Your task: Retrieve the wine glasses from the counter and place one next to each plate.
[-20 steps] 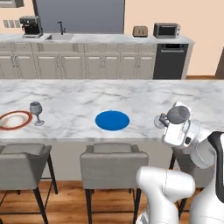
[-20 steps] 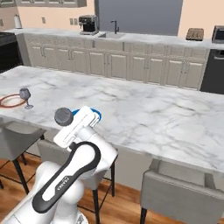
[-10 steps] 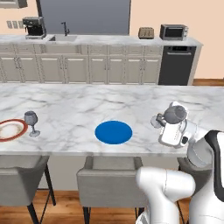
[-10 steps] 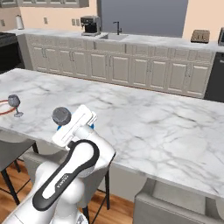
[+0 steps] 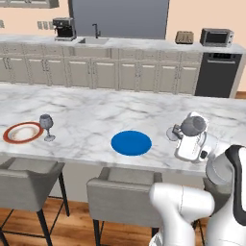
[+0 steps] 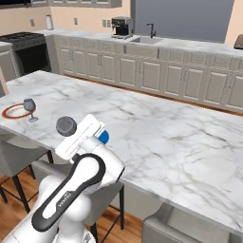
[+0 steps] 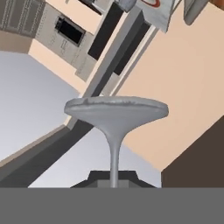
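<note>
1. Right now 2nd wine glass [image 7: 115, 114] is sitting in the end effector [image 5: 178, 132], stem clamped btwn the closed fingers; hand view is looking from the side at the stem and round foot, so its long axis is running across the end effector's own line, not upright w/ the room.
2. In left base view a bit of that glass is peeking out just left of the wrist, above the island table [image 5: 86, 113], near its front edge.
3. Key relation: blue plate [image 5: 131, 143] is lying to the robot's left of the end effector, near but apart, w/ bare marble btwn them. My read: glass needs tipping upright and going down into that gap just beside the plate's right rim. Only one arm, so no choice of side.
4. Further left, 1st wine glass [image 5: 46, 126] is standing upright just beside the red-rimmed plate [image 5: 22, 132], on its right. That pair is looking done.
5. Right base view: blue plate is mostly hiding behind the arm, only a sliver showing.
6. Back counter [image 5: 120, 48] w/ coffee machine [image 5: 63, 29], sink and toaster is sitting well behind the island.
7. Risk, as I judge it: foot catching the plate rim if lowered too close.
</note>
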Motion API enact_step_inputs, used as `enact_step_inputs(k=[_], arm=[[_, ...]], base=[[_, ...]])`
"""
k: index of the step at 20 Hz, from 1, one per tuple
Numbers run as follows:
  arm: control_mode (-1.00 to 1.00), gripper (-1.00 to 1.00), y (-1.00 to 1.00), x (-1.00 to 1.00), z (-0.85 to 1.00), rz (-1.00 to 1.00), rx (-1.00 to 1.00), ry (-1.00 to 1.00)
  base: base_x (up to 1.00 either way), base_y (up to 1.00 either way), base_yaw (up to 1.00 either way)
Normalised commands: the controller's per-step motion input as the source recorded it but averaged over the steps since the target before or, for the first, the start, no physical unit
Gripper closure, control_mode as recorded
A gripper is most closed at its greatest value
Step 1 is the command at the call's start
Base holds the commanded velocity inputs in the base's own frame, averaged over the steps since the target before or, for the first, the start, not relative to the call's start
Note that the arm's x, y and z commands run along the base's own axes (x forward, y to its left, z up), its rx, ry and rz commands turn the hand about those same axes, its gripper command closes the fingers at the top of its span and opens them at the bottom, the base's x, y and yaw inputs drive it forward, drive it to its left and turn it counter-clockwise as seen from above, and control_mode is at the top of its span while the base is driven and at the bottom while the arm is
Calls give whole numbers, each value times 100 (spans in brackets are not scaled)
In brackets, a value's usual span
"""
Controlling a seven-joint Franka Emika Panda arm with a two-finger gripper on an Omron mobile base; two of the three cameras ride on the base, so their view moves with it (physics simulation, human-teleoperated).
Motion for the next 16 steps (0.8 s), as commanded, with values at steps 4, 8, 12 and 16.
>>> enact_step_inputs(k=[4, 8, 12, 16], arm=[[-100, 100, -79, 100, -32, 13, 5, 15], [-100, 100, -61, 89, -14, 2, 0, 12], [-100, 100, -46, 62, -7, 6, -6, 5], [-100, 100, -24, 49, -21, 14, -25, 0]], base=[[0, 0, 0], [0, 0, 0], [0, 0, 0], [0, 0, 0]])
